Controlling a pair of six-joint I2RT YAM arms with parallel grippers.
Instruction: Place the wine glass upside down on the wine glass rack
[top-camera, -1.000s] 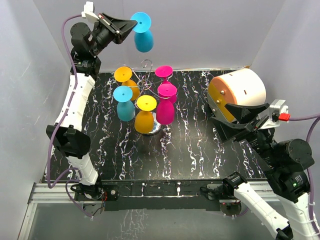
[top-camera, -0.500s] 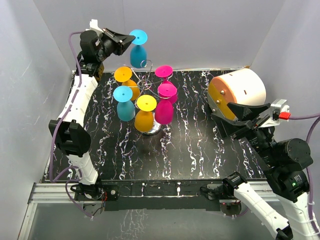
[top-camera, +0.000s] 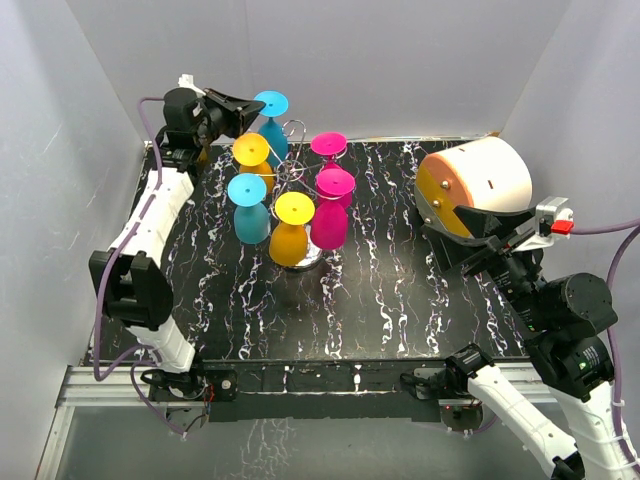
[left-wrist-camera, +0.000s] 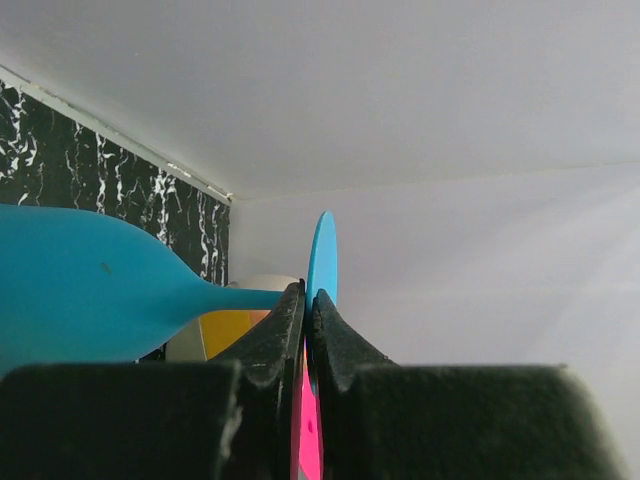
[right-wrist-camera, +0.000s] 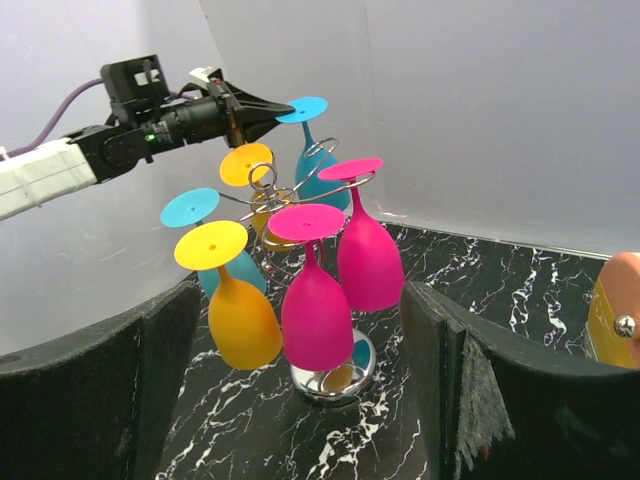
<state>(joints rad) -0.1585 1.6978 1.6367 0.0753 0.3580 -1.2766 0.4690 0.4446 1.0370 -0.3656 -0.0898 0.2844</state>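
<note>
My left gripper (top-camera: 246, 103) is shut on the round foot of a blue wine glass (top-camera: 272, 112), held upside down at the back of the wine glass rack (top-camera: 291, 168), a silver wire stand with a chrome base (right-wrist-camera: 331, 378). In the left wrist view the fingers (left-wrist-camera: 285, 325) pinch the foot edge-on and the blue bowl (left-wrist-camera: 90, 285) lies to the left. In the right wrist view the glass (right-wrist-camera: 310, 150) hangs by the rack's top loop. Several other glasses hang upside down on the rack: yellow (top-camera: 289, 232), pink (top-camera: 331, 210), blue (top-camera: 249, 210). My right gripper (top-camera: 500, 245) is open and empty, right of the rack.
A white-and-orange cylinder (top-camera: 475, 182) stands at the right, close to my right gripper. The black marble tabletop (top-camera: 380, 290) is walled by grey panels at back and sides.
My left gripper has brought the blue glass down and toward the rack's back side, from high above the table to the level of the rack's top loop. The right arm has hardly moved.
</note>
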